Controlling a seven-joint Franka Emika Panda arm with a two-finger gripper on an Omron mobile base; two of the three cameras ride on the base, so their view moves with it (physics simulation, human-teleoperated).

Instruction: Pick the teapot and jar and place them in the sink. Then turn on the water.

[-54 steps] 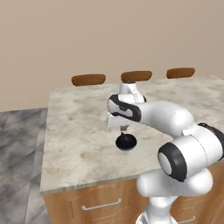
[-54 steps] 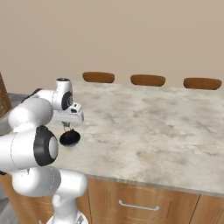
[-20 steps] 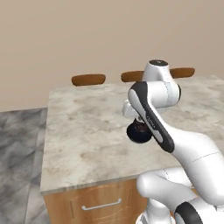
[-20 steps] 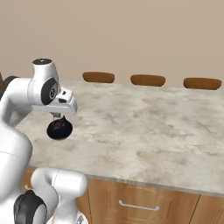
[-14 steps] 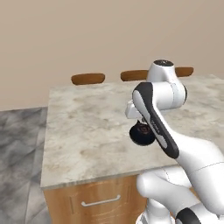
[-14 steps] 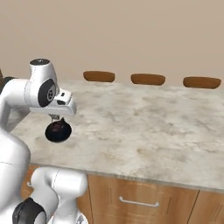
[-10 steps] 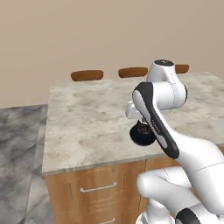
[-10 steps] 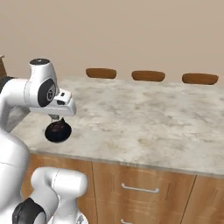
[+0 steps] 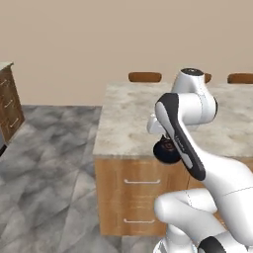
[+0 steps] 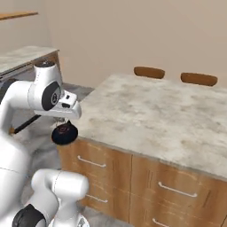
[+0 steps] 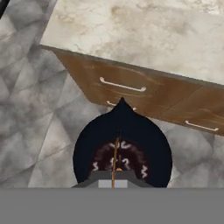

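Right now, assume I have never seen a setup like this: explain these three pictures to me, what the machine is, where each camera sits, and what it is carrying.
The machine is a white robot arm with dark joints, mounted on a base that can drive around a rendered kitchen. Two pictures come from cameras on that base, looking forward over the arm from behind it: one from its left, one from its right. The third comes from a camera on the hand, looking down along the gripper.

The gripper is shut on the thin wire handle of a small round black teapot, which hangs below it. In the hand view the teapot hangs over the grey floor, just off the edge of the marble-topped island, in front of its wooden drawers.

Behind the island, brown chair backs show.
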